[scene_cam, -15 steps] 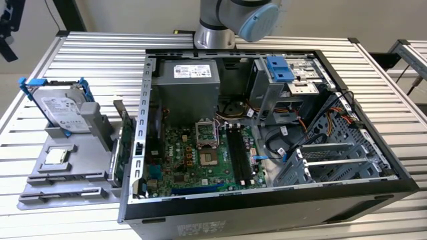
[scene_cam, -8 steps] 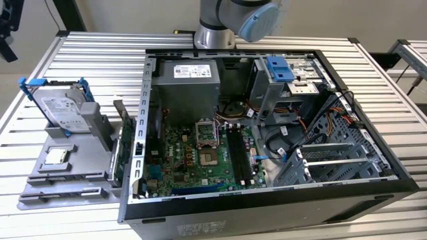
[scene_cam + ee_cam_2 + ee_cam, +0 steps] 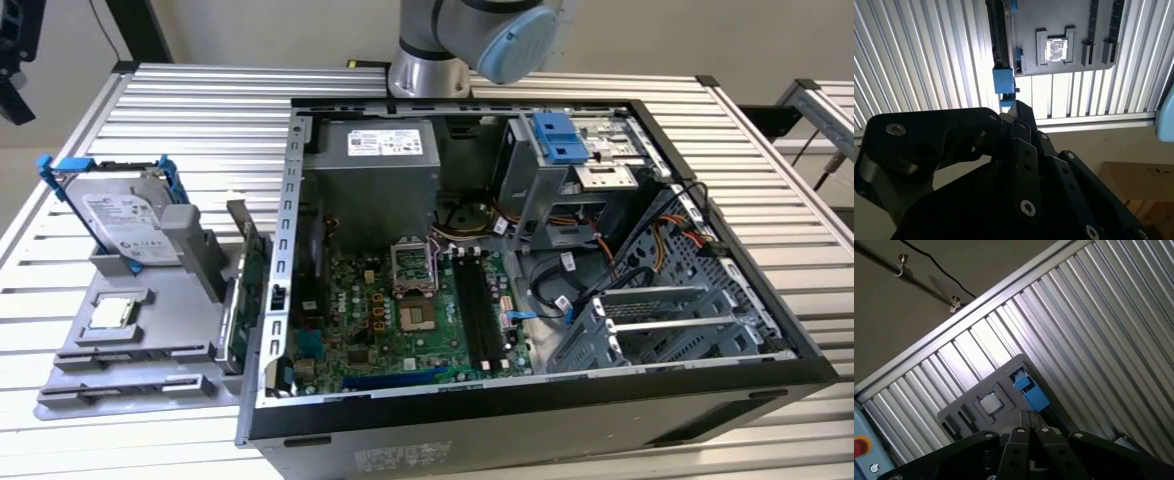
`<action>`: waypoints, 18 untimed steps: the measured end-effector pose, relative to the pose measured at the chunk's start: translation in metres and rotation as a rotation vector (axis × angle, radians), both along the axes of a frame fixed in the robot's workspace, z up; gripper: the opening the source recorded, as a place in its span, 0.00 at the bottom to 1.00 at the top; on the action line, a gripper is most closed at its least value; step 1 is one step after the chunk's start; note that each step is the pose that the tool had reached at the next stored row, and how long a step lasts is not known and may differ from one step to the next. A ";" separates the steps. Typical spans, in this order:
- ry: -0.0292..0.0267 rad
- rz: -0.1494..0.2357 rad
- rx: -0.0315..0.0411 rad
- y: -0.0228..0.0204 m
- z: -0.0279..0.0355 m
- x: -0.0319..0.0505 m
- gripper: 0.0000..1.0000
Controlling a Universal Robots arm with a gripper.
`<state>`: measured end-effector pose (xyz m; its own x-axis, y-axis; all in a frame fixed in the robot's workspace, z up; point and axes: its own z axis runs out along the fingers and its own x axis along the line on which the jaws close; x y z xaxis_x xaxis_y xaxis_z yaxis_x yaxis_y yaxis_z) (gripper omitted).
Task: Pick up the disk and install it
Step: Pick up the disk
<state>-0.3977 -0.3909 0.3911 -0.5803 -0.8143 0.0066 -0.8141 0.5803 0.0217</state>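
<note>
The disk (image 3: 123,218) is a silver-grey drive with a white label in a blue bracket. It stands tilted on edge at the back of a grey holder tray (image 3: 160,335), on the exterior view's left. In the second wrist view the disk (image 3: 1002,47) shows edge-on, with its blue bracket end beyond my gripper (image 3: 1015,106). In the first wrist view the disk's blue bracket (image 3: 1029,390) lies just past my gripper (image 3: 1030,415). The black fingers look shut with nothing between them. The gripper hangs well above the table, apart from the disk.
An open computer case (image 3: 534,380) fills the table's middle and right, with a blue-fronted drive cage (image 3: 561,140) near its back. A small square CPU chip (image 3: 114,312) (image 3: 1056,48) (image 3: 988,402) rests on the tray. The arm's base (image 3: 461,40) stands behind the case.
</note>
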 end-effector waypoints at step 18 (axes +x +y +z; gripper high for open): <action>0.0000 0.021 -0.0018 0.0000 0.0000 0.0000 0.00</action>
